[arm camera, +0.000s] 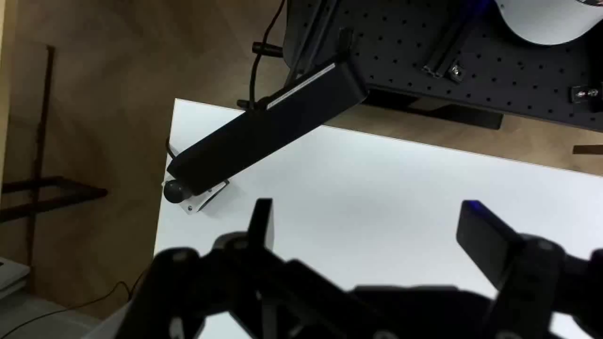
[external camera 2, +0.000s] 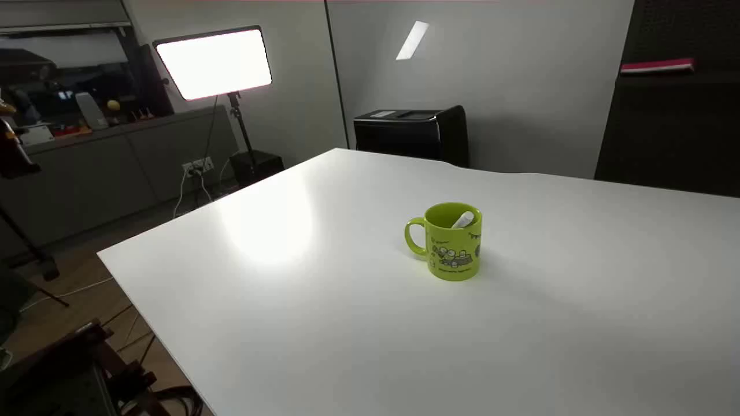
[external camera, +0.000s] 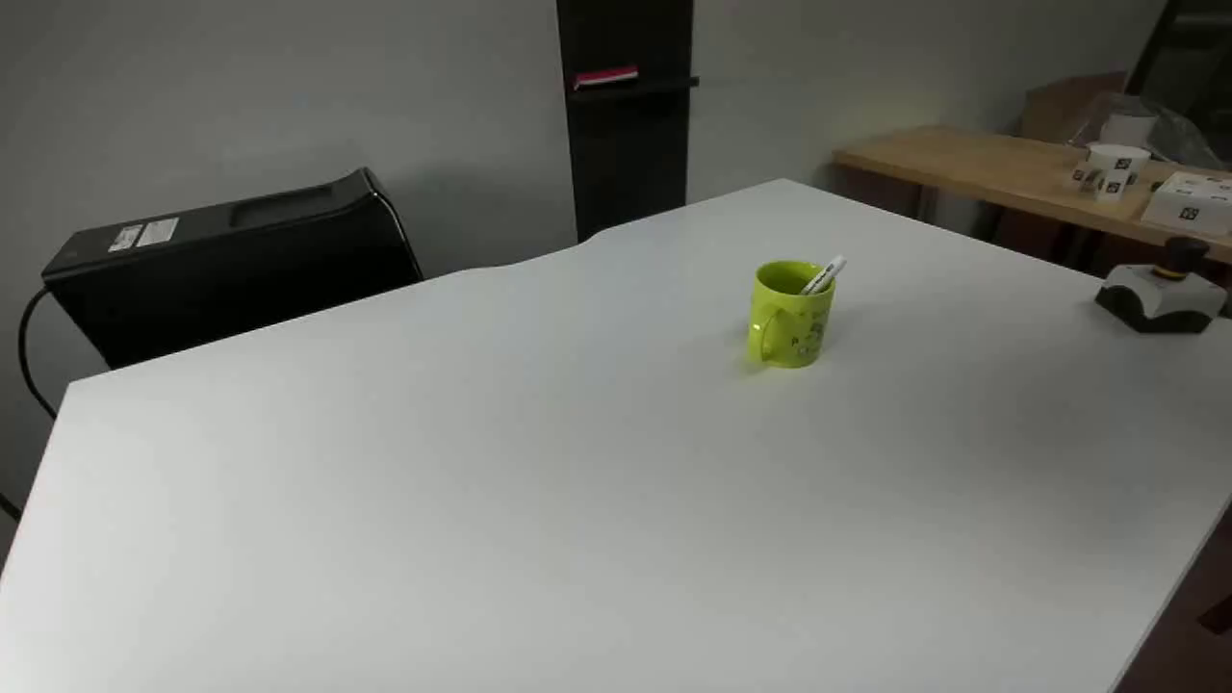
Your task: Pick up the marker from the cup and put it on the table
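Note:
The lime-green cup (external camera: 787,327) stands upright on the white table (external camera: 462,472). The cup (external camera 2: 454,254) and table (external camera 2: 347,335) show in both exterior views. The white marker (external camera: 825,276) leans inside the cup, its white end sticking out above the rim on the side away from the handle. Its white end also shows in an exterior view (external camera 2: 463,219); its lower part and blue cap are hidden in the cup. My gripper (arm camera: 366,212) shows only in the wrist view, open and empty over the table (arm camera: 367,179). The cup and marker are out of the wrist view.
A white box with a black knob (external camera: 1163,296) sits at the table's edge; it also shows in the wrist view (arm camera: 192,200), partly under a long black bar (arm camera: 268,125). A black perforated base plate (arm camera: 443,52) lies beyond the table edge. A wooden table (external camera: 953,159) stands behind.

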`<state>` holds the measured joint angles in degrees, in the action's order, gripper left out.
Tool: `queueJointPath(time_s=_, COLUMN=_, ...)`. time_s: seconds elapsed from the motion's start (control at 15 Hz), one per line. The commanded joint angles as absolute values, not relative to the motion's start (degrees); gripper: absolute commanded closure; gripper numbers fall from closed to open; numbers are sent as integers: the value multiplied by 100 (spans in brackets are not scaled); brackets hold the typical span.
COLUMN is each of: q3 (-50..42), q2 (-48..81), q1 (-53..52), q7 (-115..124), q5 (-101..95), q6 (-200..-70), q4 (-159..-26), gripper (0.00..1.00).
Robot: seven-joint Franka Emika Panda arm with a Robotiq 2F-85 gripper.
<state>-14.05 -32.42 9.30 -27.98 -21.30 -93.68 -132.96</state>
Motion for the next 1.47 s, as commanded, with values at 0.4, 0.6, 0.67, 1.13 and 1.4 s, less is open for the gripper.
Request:
queueJointPath(time_s=0.4, q3=-1467, q2=-3255, q1=847, q7=-2767, q5=-2159, q6=-9355, q4=-13284, gripper=0)
queueJointPath(time_s=0.6, q3=-1467, q2=-3255, q1=847, q7=-2767, q5=-2159, q6=-9355, q4=-13284, gripper=0)
queueJointPath(time_s=0.67, q3=-1467, q2=-3255, q1=847, q7=-2767, q5=-2159, q6=-9355, q4=-13284, gripper=0)
queueJointPath(time_s=1.13, q3=-1688, q2=-2790, q1=742, q7=-2727, q5=-1755, q6=-10543, q4=-13164, gripper=0)
queueJointPath(time_s=1.4, q3=-1845, q2=-2173, q1=668, q7=-2872, q5=-976, q6=-11392, q4=-12972, gripper=0)
